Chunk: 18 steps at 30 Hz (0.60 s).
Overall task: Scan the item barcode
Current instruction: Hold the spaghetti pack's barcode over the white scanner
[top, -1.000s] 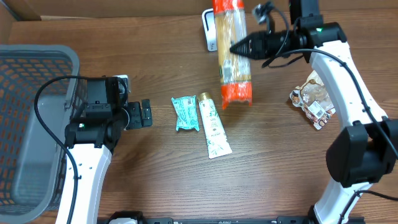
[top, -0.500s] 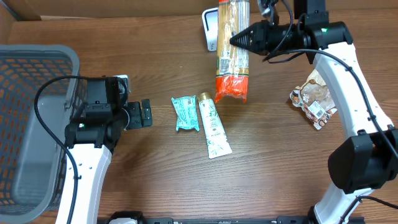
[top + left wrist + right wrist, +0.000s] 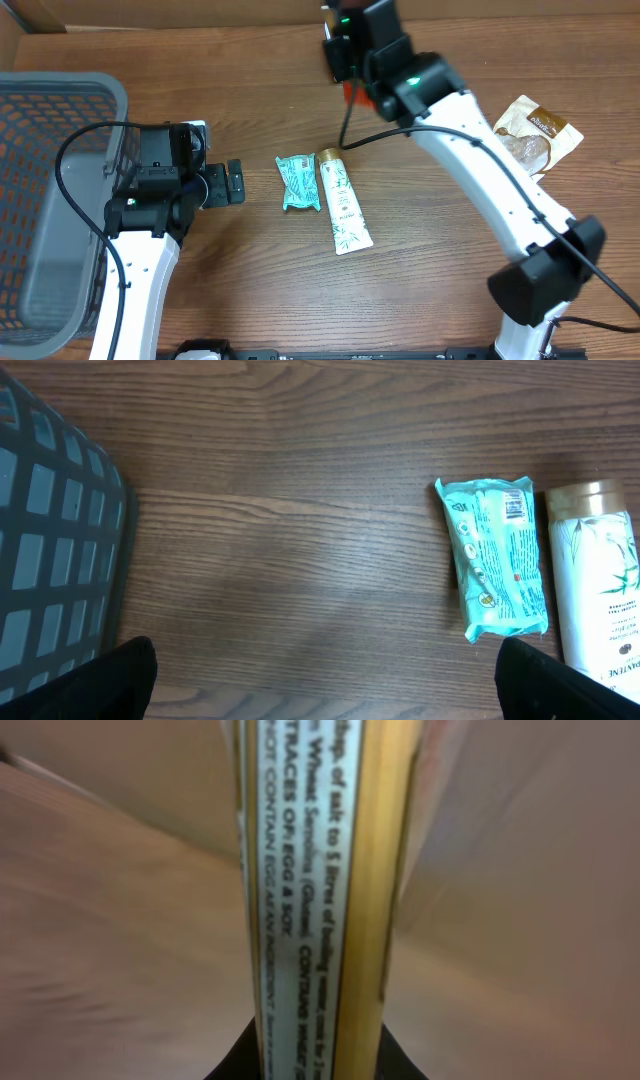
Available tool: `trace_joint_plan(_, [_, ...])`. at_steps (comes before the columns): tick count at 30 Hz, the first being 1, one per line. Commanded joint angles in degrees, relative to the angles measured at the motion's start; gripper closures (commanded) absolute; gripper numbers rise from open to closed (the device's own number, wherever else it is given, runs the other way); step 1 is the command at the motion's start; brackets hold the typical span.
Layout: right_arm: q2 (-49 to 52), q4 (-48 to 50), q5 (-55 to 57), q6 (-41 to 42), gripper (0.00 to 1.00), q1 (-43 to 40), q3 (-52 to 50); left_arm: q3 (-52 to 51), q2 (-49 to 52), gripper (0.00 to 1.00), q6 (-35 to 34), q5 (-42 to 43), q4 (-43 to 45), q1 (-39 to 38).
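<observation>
Where the right arm reaches: stretched from the near right corner across the table (image 3: pixel 250 290) to the middle of its far edge, elbow low, wrist turned over the far rim.
Right claw (image 3: pixel 300 1060): clenched on the spaghetti pack (image 3: pixel 310 870), gripping it near its middle; the dark fingers show only at the bottom of the right wrist view.
Spaghetti pack: held off the table at the far edge, running lengthwise away from the wrist camera, with a printed side panel facing it; no barcode can be made out there.
What blocks the view: from overhead the right wrist covers nearly all of the pack, leaving only an orange scrap below it.
Left arm: folded at the left side, beside the basket (image 3: pixel 100 85), forearm pointing to the far side.
Left claw (image 3: pixel 233 183): released, jaws spread wide, holding nothing, aimed at the teal packet (image 3: pixel 298 182) but well short of it.
Tube (image 3: pixel 343 205): white with a gold cap, lying flat just beside the teal packet on its right.
Snack bag (image 3: pixel 535 135): brown, lying at the right edge, well apart from the rest.
</observation>
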Motion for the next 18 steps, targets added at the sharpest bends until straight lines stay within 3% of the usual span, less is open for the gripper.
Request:
trace_joint_plan(1, [3.23, 5.22, 12.70, -24.92, 0.96, -0.44, 2.86, -0.22, 0.31, 0.00, 0.87, -0.35, 0.07, 0.26])
trace_joint_plan(6, [10.14, 15.58, 11.30, -45.42, 0.96, -1.95, 2.80, -0.22, 0.31, 0.00, 0.87, -0.35, 0.07, 0.26])
trace_joint_plan(9, [13.53, 23.23, 6.62, -52.61, 0.96, -3.26, 2.80, -0.22, 0.31, 0.00, 0.87, -0.35, 0.07, 0.26])
trace_joint_plan(18, [21.57, 45.55, 0.11, -56.94, 0.96, -5.16, 2.78, -0.22, 0.31, 0.00, 0.87, -0.35, 0.07, 0.26])
